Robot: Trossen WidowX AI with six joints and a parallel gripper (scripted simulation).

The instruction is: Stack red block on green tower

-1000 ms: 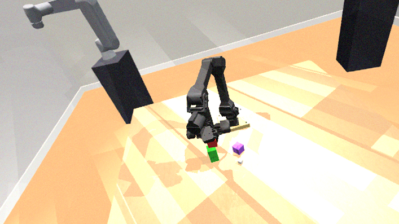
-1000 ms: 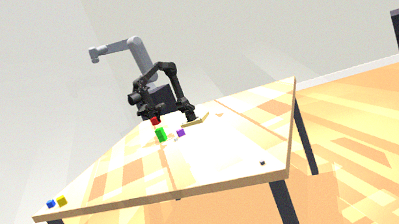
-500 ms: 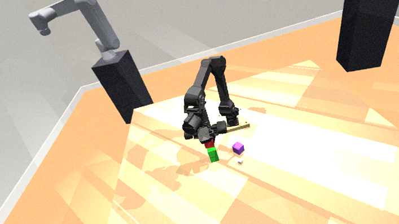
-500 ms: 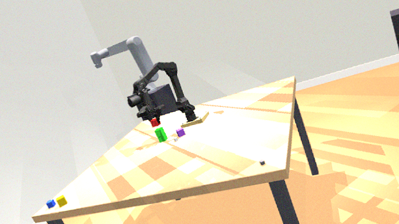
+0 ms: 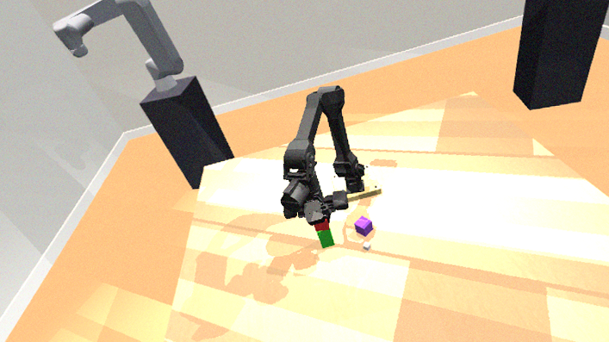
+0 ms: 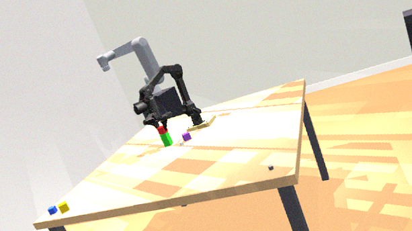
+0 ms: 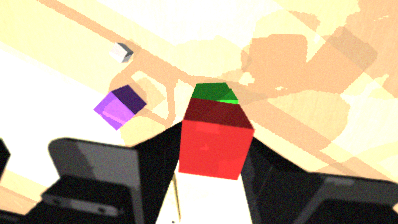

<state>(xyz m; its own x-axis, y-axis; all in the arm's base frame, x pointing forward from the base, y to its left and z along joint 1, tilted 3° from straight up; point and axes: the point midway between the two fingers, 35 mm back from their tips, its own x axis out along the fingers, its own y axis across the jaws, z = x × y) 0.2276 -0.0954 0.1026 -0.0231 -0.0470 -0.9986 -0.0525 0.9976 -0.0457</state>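
The red block (image 7: 215, 145) sits clamped between the gripper's (image 7: 212, 175) fingers, directly over the green tower (image 7: 215, 93), whose top peeks out just beyond and below it. In the exterior view red looks to be touching green (contact can't be confirmed). This seems the placing step: next, settle gently, open, lift straight up. A purple cube (image 7: 120, 106) lies near the gripper's left.
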